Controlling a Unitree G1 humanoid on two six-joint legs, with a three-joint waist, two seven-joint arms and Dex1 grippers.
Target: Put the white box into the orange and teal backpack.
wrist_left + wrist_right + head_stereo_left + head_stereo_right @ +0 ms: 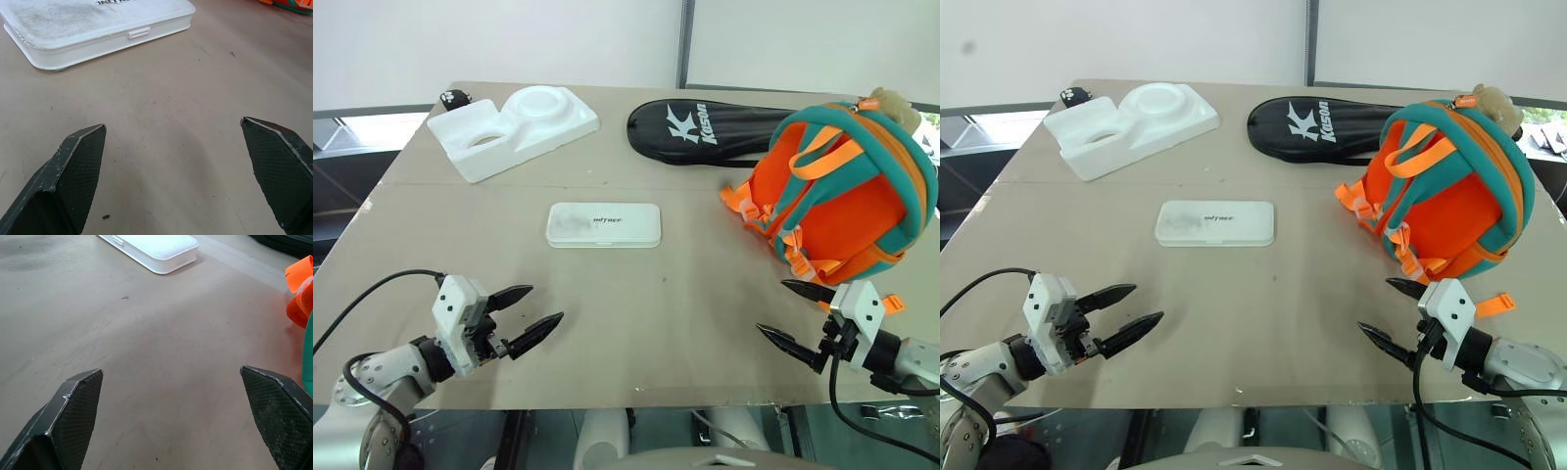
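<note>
The white box [603, 224] lies flat and closed on the table's middle, with small dark lettering on its lid; its near edges show as the white box [93, 27] and the white box [151, 247]. The orange and teal backpack [847, 186] stands at the right, straps toward me, a beige plush charm at its top. My left gripper [527, 315] hovers open over the table's near left, well short of the box. Near the front right, my right gripper [786, 313] is open and empty, just in front of the backpack's base.
A white styrofoam tray [514, 128] with round hollows sits at the far left, a small black object [453, 98] behind it. A flat black racket cover [705, 129] lies at the back, partly behind the backpack. The table's front edge [636, 399] runs just below both grippers.
</note>
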